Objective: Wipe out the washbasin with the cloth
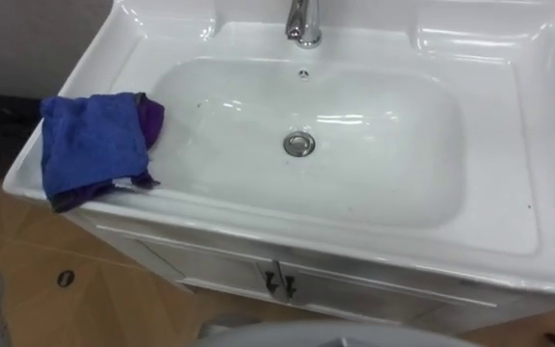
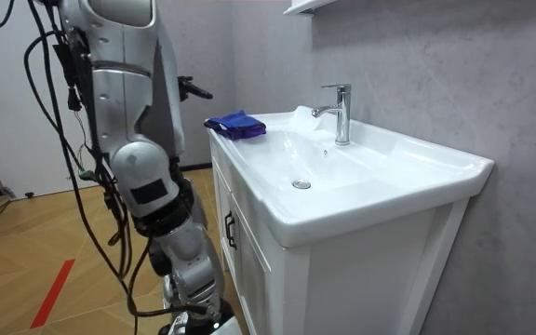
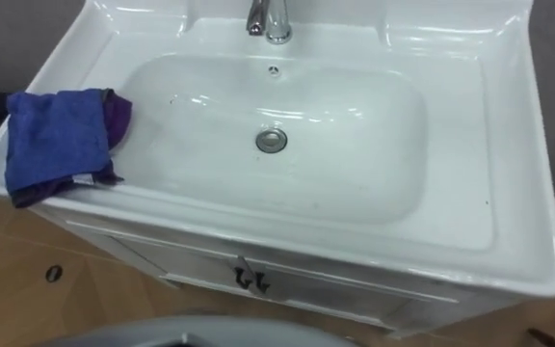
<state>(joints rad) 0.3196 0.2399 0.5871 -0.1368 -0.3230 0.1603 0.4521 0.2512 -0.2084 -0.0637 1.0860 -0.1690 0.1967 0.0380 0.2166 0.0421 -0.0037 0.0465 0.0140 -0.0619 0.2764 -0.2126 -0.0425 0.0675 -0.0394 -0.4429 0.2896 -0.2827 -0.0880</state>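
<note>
**On the rim of the white basin [image 1: 509, 145]: a crumpled blue cloth [image 1: 92, 145]**

It lies at nine o'clock from the round silver drain [image 1: 299, 144]. The shiny metal tap [image 1: 303, 24] stands at twelve. The robot's dark left hand [image 2: 194, 90] hangs near the cloth, fully open.

White rectangular basin [image 1: 393, 183]: shallow bowl with rounded corners, a metal drain [image 1: 299, 144] at its centre and a few small dark specks on the surface. A crumpled blue cloth [image 1: 90, 143], purple at its bowl-side edge, lies on the left rim, its front edge overhanging the basin's outer front edge.
</note>
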